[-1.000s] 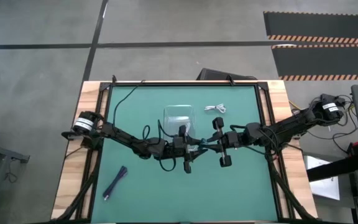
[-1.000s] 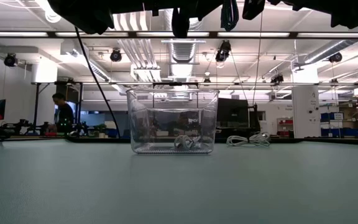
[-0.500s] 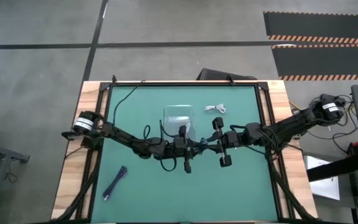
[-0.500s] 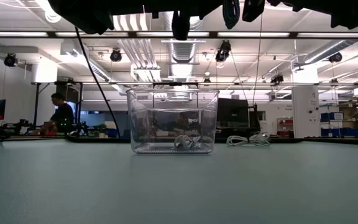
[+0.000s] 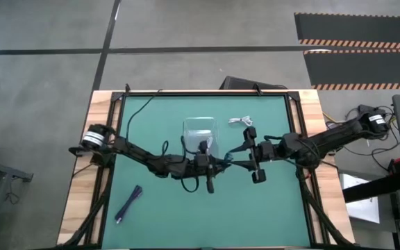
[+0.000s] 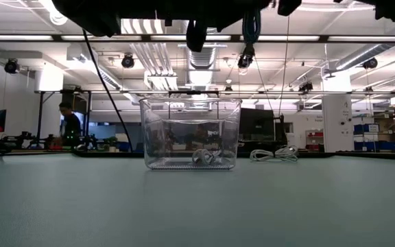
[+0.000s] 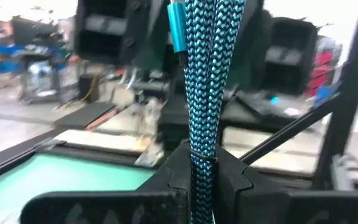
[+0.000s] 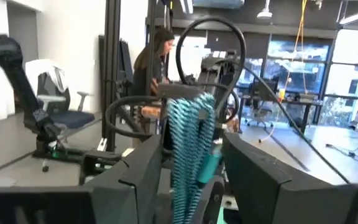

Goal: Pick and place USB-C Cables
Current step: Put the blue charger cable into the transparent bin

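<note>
Teal braided cable (image 7: 201,93), light and floppy, sits pinched mid-bundle in the left gripper (image 7: 202,177); right gripper (image 8: 188,163) spread wide around it

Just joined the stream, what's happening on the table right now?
Mid handover above the table. The left claw is shut on the teal cable, and the right claw stands open around the same bundle. The clear tray holds a white cable. Another white cable lies beside the tray, and the dark purple cable lies near the table's front left.
</note>
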